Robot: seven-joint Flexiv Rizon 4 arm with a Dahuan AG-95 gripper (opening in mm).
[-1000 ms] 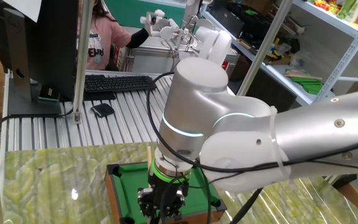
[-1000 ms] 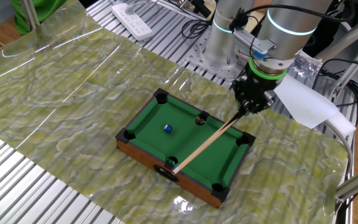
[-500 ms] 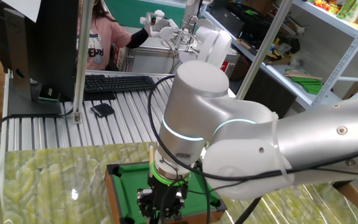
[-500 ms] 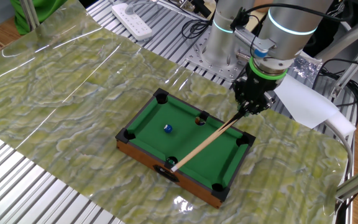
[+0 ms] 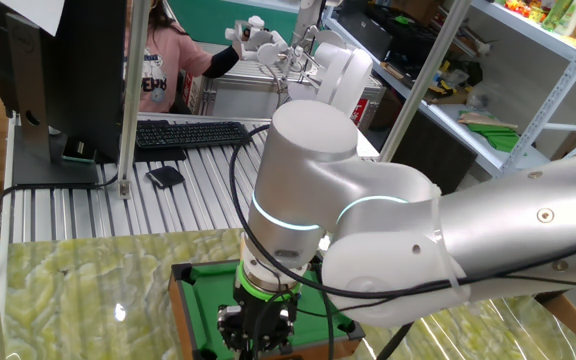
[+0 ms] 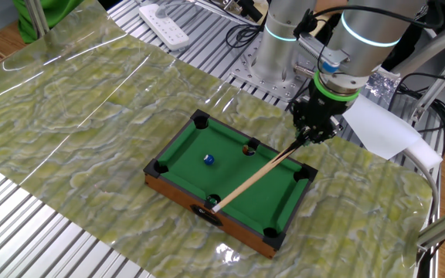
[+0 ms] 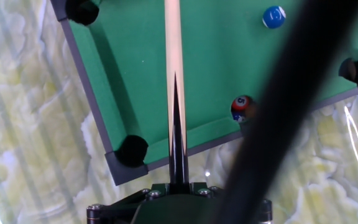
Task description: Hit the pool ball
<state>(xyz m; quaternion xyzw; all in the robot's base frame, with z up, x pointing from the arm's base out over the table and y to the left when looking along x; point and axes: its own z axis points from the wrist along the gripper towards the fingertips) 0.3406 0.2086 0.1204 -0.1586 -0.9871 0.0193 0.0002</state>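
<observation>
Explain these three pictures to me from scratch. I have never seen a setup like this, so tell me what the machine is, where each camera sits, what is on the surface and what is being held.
The machine is one robot arm ending in a two-finger gripper that points down. Two pictures come from fixed cameras on different sides of the table; the third comes from a camera on the hand itself, looking down along the fingers. On the marbled green mat sits a miniature pool table with green felt and black pockets. The gripper is shut on the dark end of a long wooden cue stick, which slants down across the felt. A tiny blue pool ball lies on the felt, clear of the stick. Two more balls, one red and one blue, sit in a side pocket.
</observation>
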